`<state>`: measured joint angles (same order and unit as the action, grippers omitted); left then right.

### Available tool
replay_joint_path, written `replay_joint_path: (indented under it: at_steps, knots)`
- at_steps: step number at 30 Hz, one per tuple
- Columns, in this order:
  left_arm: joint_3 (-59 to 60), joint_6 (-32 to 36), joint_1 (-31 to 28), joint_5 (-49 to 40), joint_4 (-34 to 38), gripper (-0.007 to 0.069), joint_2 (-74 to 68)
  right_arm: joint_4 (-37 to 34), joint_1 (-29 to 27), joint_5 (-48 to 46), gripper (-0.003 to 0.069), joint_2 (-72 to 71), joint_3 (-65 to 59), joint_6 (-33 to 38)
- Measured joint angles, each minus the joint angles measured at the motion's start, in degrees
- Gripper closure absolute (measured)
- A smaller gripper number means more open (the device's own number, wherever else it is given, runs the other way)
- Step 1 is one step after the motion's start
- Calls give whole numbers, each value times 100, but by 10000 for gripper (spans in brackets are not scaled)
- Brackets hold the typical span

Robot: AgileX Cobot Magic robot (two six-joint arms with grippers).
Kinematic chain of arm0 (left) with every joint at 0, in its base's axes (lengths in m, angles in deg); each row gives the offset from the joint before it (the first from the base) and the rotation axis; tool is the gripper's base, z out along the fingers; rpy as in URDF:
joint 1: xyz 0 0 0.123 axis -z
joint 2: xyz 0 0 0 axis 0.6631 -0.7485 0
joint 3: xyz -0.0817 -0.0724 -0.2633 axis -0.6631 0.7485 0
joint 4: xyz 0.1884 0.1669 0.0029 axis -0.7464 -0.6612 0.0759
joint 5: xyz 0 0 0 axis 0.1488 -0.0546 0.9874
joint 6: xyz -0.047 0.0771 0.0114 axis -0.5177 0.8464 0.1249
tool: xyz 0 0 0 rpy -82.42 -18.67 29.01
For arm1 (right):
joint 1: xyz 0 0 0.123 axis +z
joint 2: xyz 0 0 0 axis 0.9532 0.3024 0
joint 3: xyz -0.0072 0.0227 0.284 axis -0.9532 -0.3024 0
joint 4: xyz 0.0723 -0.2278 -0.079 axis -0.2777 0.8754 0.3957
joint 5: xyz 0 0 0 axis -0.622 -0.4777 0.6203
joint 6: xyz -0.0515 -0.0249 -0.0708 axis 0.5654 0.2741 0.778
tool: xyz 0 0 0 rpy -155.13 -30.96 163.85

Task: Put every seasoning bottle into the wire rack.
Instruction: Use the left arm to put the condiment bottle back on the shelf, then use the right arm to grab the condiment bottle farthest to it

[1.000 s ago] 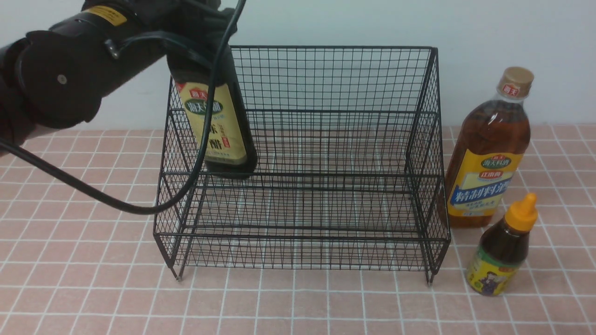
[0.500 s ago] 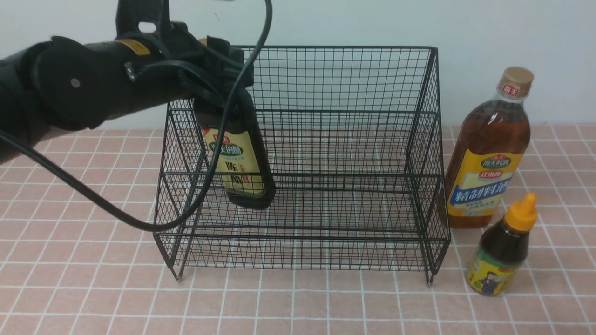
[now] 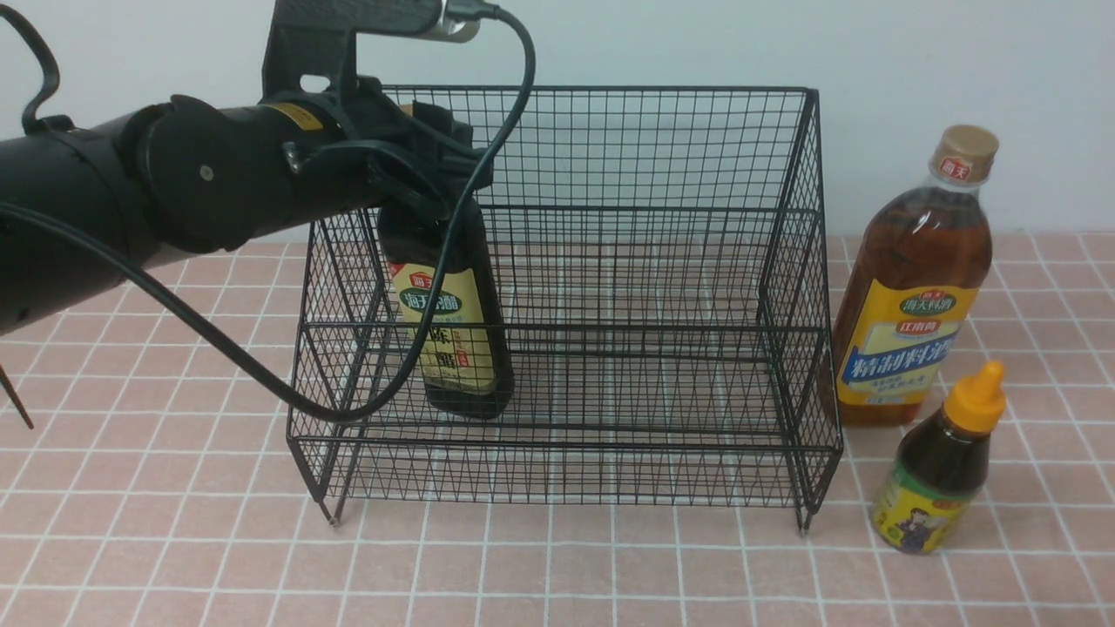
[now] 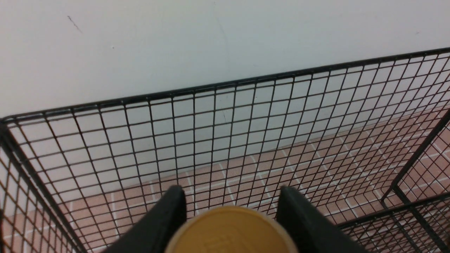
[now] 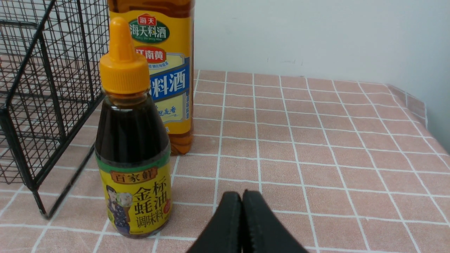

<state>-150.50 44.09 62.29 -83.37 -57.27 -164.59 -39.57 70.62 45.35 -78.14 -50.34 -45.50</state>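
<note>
Three seasoning bottles, one wire rack [image 3: 627, 148]. My left pincer [image 3: 427, 187] clamps the vinegar bottle [image 3: 453, 340], upright inside the rack's left side. Two others, amber bottle [image 3: 910, 287] and small bottle [image 3: 945, 470], stand on the surface [image 3: 174, 540] just right of the rack. My right pincer [image 5: 242, 211]: pressed together, empty.

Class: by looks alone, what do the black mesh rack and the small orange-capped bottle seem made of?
Black wire-mesh rack: probably metal wire, matt black coating; thin rods cross in a grid. Small dark bottle with orange nozzle cap: clear glossy wall, plastic or glass, cannot tell; dark contents show through. Cap looks like smooth opaque plastic.
</note>
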Motion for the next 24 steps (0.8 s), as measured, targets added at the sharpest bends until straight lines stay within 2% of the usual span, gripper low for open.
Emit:
replay_joint_path:
  at_steps: [2,6,7,9,10,13,14,15,20,21,22,24]
  knots:
    - [0,0,0,0,0,313,0,-6,0,0,673,0,0,0]
    - [0,0,0,-11,0,230,28,-174,0,104,673,0,0,0]
    - [0,0,0,-40,0,173,119,-431,0,294,673,0,-25,0]
    - [0,0,0,-92,0,144,229,-710,0,502,673,0,-32,-36]
    - [0,0,0,-169,0,109,378,-1106,0,846,673,0,-36,-36]
    - [0,51,0,-297,-51,70,898,-2149,0,1712,673,0,-36,-202]
    - [0,51,0,-316,-67,69,933,-2205,0,1754,673,0,-36,-212]
    - [0,92,0,-469,-119,64,1132,-2559,0,1981,673,0,-36,-239]
    - [0,158,0,-1021,-185,99,1833,-3042,0,2455,673,0,-36,-239]
    - [0,158,0,-1247,-199,167,2141,-3107,0,2538,673,0,-36,-259]
    - [0,158,0,-1266,-205,175,2203,-3124,0,2562,673,0,-36,-265]
    - [0,159,0,-1511,-293,305,2527,-3180,0,2735,673,0,-36,-280]
